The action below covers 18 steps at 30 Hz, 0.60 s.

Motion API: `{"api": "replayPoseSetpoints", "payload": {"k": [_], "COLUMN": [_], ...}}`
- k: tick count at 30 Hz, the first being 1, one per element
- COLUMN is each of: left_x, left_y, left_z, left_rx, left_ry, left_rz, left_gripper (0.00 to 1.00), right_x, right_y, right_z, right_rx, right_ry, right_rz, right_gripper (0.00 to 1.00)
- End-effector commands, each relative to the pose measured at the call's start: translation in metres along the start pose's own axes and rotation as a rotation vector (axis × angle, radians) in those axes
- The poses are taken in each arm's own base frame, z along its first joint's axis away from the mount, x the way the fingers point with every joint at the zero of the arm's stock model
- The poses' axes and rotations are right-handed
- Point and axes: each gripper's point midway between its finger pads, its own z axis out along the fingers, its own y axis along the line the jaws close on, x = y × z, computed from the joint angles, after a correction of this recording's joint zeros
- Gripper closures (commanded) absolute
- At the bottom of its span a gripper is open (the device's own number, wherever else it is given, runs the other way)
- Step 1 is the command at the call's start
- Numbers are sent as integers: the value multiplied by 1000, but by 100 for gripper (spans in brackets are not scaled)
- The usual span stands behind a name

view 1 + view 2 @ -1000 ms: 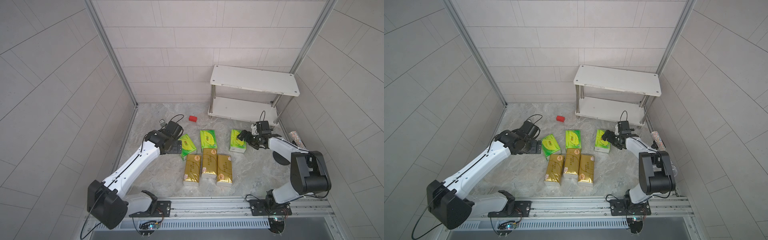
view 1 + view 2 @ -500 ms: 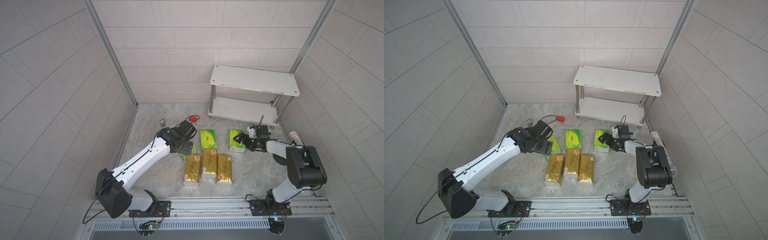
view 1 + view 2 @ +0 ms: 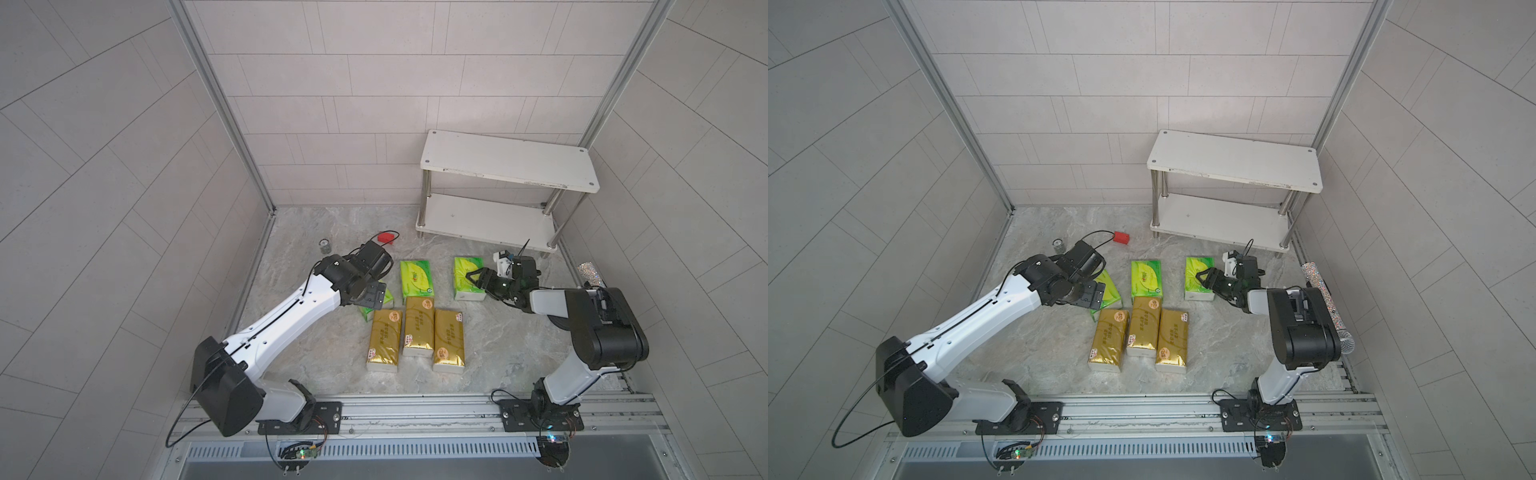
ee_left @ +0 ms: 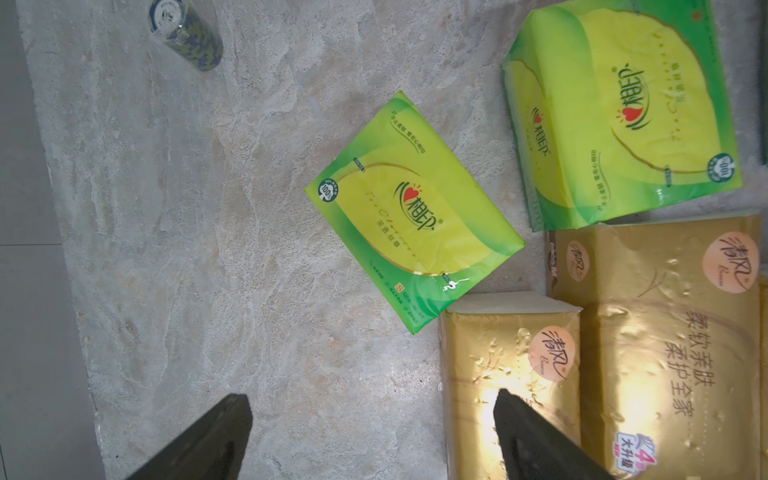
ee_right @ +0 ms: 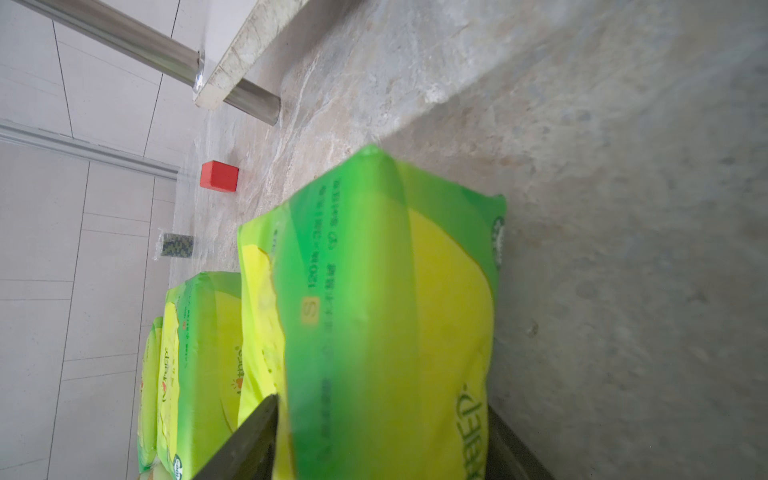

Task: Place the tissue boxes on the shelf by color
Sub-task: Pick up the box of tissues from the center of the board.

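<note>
Nearest, three gold tissue packs lie flat on the counter point(image 3: 498, 357), side by side and touching. They are the left gold pack point(image 3: 384, 345), the middle gold pack point(image 3: 419, 326), set slightly farther back, and the right gold pack point(image 3: 449, 345).

The left green pack point(image 4: 411, 208) is partly hidden under the wrist of the left arm point(image 3: 291, 311) in both top views. The left wrist view shows it whole, lying askew, one corner meeting the left gold pack's white end.

The left jaws stand wide apart and hold nothing. One fingertip point(image 4: 528, 440) overlaps the left gold pack; contact cannot be told.

The middle green pack point(image 3: 415, 280) is fully visible, its near end against the middle gold pack.

The right jaws are closed on the right green pack point(image 3: 465, 276), a finger against each side. In the right wrist view the pack is blurred and cut off by the frame edge. Whether it rests on the counter or is raised cannot be told.

The right arm point(image 3: 1304, 328) covers part of a glittery stick point(image 3: 1316, 278) lying by the right wall.

Farther back are a red block point(image 3: 385, 237), partly ringed by the left arm's cable point(image 3: 395, 245), and a small patterned can point(image 3: 324, 246).

Farthest, the shelf point(image 3: 507, 166) stands in the right corner, and the rear of its lower board shows below the upper one. All six packs lie in front of it.
</note>
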Motion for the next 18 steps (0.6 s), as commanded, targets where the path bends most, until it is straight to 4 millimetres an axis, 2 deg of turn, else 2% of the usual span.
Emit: {"api": "replayPoseSetpoints", "payload": {"k": [1,12,13,18], "left_x": [-2,-3,-4,-5], "left_y": [3,7,8,12], "left_z": [-2,-2,-2,-5], "left_rx": [-27,-44,-49,-67], "left_ry": [-12,-19,-20,-30], "left_rz": [-1,3,1,-4], "left_gripper": [0,0,0,0], "right_x": [18,-8,-19,-46], "right_y": [-18,15,24,51], "right_z": [-9,-35,-39,-59], "right_rx": [92,53,38,57], "right_ry": [20,-51,-75,-129], "right_rz": [69,107,103,68], "right_gripper": [35,40,41,41]}}
